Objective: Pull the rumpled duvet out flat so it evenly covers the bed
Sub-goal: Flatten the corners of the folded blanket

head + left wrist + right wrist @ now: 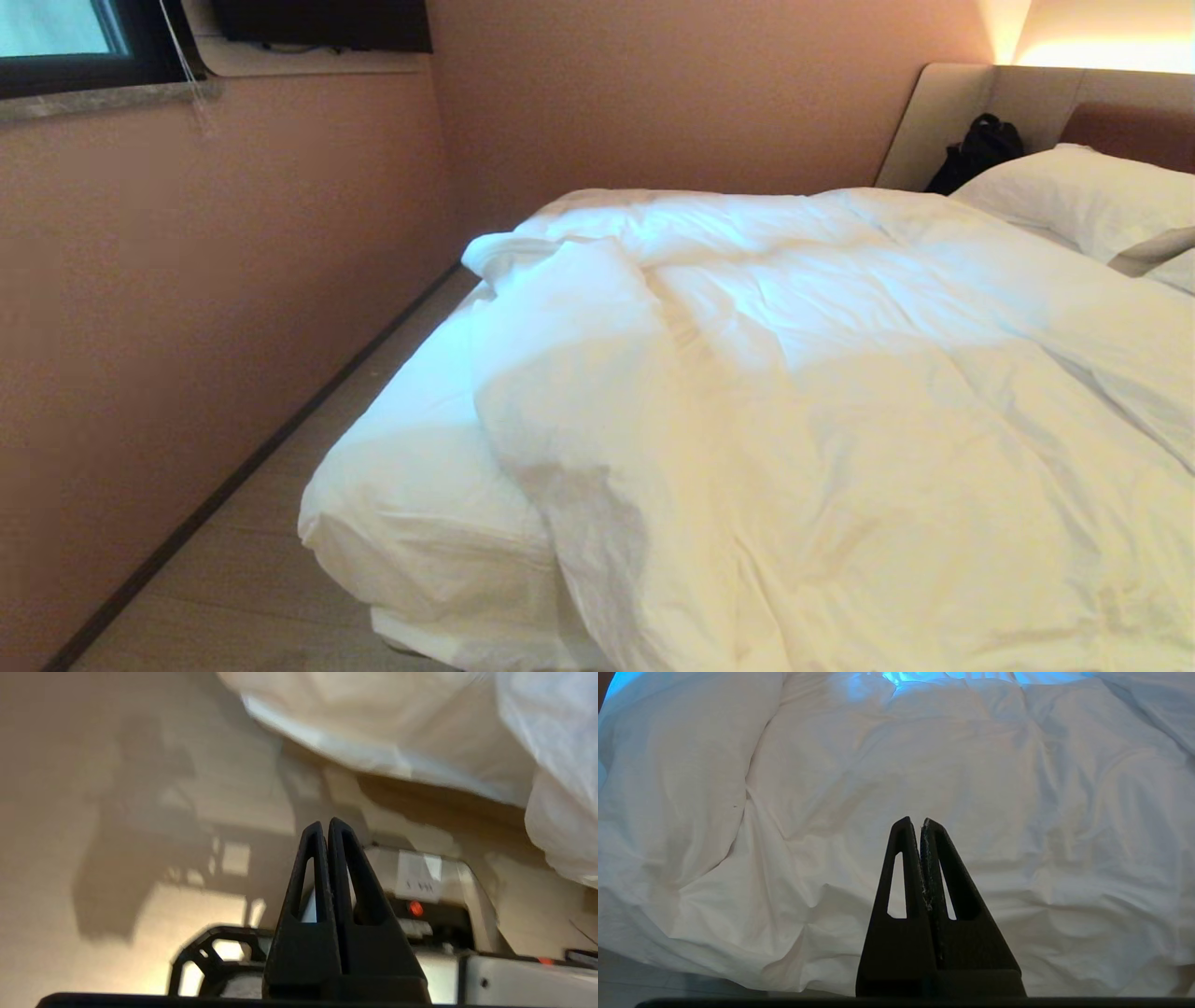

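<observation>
The left gripper [324, 826] is clenched, its two black fingers pressed together with nothing between them, pointing down over the floor [93, 812] and the robot's own base [420, 882]; the bed's hanging white edge lies at its one o'clock. The right gripper [915, 823] is likewise clenched and empty, aimed at the duvet [924, 765] without touching it. Only the head view shows the whole layout: the duvet [794, 373] sprawls rumpled over the bed [420, 523], folded back at ten o'clock so bare sheet shows along the left side. A pillow [1083, 196] sits at two o'clock, a black bag [976, 149] beside it. Neither arm appears there
</observation>
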